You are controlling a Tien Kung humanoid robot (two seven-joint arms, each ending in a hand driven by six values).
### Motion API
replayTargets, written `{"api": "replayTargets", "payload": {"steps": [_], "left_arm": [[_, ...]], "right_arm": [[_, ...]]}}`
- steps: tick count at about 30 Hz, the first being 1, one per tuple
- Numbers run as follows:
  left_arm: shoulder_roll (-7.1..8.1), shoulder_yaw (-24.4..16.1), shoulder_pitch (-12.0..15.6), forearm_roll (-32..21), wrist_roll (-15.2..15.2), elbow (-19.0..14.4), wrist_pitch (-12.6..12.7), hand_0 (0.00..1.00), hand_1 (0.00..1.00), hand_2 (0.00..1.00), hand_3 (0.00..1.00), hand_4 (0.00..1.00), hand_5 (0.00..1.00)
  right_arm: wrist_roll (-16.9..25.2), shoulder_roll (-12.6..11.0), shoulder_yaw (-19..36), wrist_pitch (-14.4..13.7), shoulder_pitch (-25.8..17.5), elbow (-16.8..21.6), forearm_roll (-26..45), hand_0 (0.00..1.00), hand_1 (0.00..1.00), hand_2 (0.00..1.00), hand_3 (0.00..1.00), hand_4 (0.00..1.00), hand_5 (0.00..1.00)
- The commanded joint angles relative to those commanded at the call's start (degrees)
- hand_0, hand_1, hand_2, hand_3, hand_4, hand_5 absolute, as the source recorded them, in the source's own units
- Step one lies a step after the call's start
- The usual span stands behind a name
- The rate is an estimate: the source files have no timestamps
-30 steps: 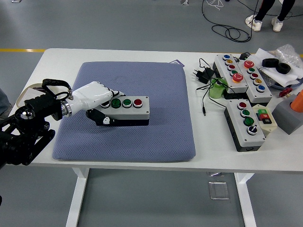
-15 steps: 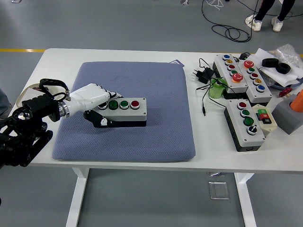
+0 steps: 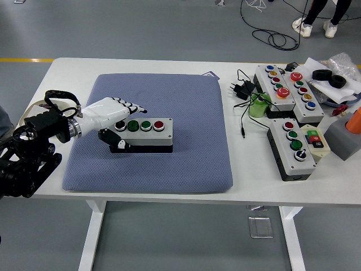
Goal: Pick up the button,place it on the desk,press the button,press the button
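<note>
the button box (image 3: 144, 134), a grey case with a black, two green and a red button in a row on top, lies flat on the blue-grey pad (image 3: 186, 164) that covers the left half of the white table (image 3: 62, 73). the left hand (image 3: 110, 116), white with black fingertips, comes in from the left edge on its black arm and is at the box's left end: the thumb (image 3: 121, 145) lies against the near side of the case while the fingers (image 3: 131, 106) stretch out over the far top edge, just above the black button, loosely extended rather than clamped, so it is hard to tell whether the hand grips the box or only rests against it. the right arm is out of view. on the right half of the table, well apart from the pad, stand three more button boxes (image 3: 296, 148), a black power adapter (image 3: 241, 88) with its cable, a green object (image 3: 258, 107) beside them, a roll of black tape (image 3: 330, 77) on white paper, and an orange piece on a grey block (image 3: 345, 137) at the right edge.
</note>
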Motion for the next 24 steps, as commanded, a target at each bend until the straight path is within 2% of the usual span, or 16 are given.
{"api": "replayTargets", "payload": {"steps": [1, 2, 3, 6, 8, 9, 11, 14, 15, 20, 21, 24], "left_arm": [[0.10, -0.38, 0.15, 0.00, -0.05, -0.44, -0.46, 0.870, 0.916, 0.998, 0.987, 0.998, 0.593], [0.32, -0.96, 0.49, 0.00, -0.18, -1.20, -1.04, 0.938, 0.950, 0.998, 0.998, 0.998, 0.611], [0.64, -1.86, 0.96, 0.00, -0.37, -2.54, -1.89, 0.938, 0.950, 0.998, 0.998, 0.998, 0.611], [1.76, -4.40, 2.41, 0.00, -0.51, -7.13, -5.36, 0.938, 0.950, 0.998, 0.998, 0.998, 0.611], [2.68, -6.82, 3.60, 0.00, -0.09, -11.38, -8.69, 0.938, 0.950, 0.998, 0.998, 0.998, 0.611], [2.96, -8.06, 4.15, 0.00, 0.64, -13.32, -9.98, 0.888, 0.916, 0.998, 0.998, 0.976, 0.527], [3.39, -9.69, 4.95, 0.00, 2.58, -17.20, -10.30, 0.888, 0.916, 0.998, 0.998, 0.976, 0.527], [3.82, -10.87, 5.89, 0.00, 6.90, -22.96, -8.65, 0.888, 0.916, 0.998, 0.998, 0.976, 0.527], [4.01, -10.86, 6.24, 0.00, 8.79, -24.95, -7.25, 0.429, 0.472, 0.556, 0.976, 0.796, 0.300], [4.28, -10.28, 7.23, 0.00, 14.34, -30.29, -4.39, 0.429, 0.472, 0.556, 0.976, 0.796, 0.300], [4.25, -10.14, 7.38, 0.00, 15.30, -31.02, -3.77, 0.092, 0.002, 0.063, 0.888, 0.950, 0.461], [4.06, -9.57, 7.67, 0.00, 17.47, -32.14, -1.82, 0.092, 0.002, 0.063, 0.888, 0.950, 0.461]], "right_arm": [[0.00, 0.00, 0.01, 0.00, 0.00, 0.00, 0.00, 0.663, 0.639, 0.663, 0.579, 0.365, 0.235], [0.02, 0.00, -0.01, -0.03, -0.01, 0.00, 0.07, 0.663, 0.640, 0.663, 0.579, 0.365, 0.234], [0.04, -0.01, -0.05, -0.06, -0.02, 0.00, 0.18, 0.663, 0.640, 0.663, 0.579, 0.365, 0.234], [0.04, 0.01, 0.13, -0.08, -0.02, 0.00, 0.14, 0.663, 0.640, 0.663, 0.579, 0.365, 0.234], [0.06, -0.02, 0.18, -0.06, 0.02, 0.00, 0.00, 0.663, 0.640, 0.663, 0.579, 0.365, 0.234], [0.08, -0.03, 0.27, -0.06, 0.01, 0.00, -0.07, 0.665, 0.640, 0.662, 0.579, 0.366, 0.236], [0.08, -0.01, 0.42, -0.07, -0.02, 0.00, -0.20, 0.665, 0.640, 0.662, 0.579, 0.366, 0.236], [0.10, -0.01, 0.52, -0.07, -0.01, 0.00, -0.30, 0.665, 0.640, 0.662, 0.579, 0.366, 0.236], [0.11, -0.01, 0.53, -0.07, 0.01, 0.00, -0.29, 0.664, 0.640, 0.663, 0.579, 0.366, 0.236], [0.11, 0.02, 0.54, -0.09, 0.01, 0.00, -0.23, 0.664, 0.640, 0.663, 0.579, 0.366, 0.236], [0.11, 0.02, 0.52, -0.09, 0.01, 0.00, -0.20, 0.665, 0.640, 0.663, 0.579, 0.366, 0.235], [0.09, 0.04, 0.52, -0.09, 0.01, 0.00, -0.19, 0.665, 0.640, 0.663, 0.579, 0.366, 0.235]]}}
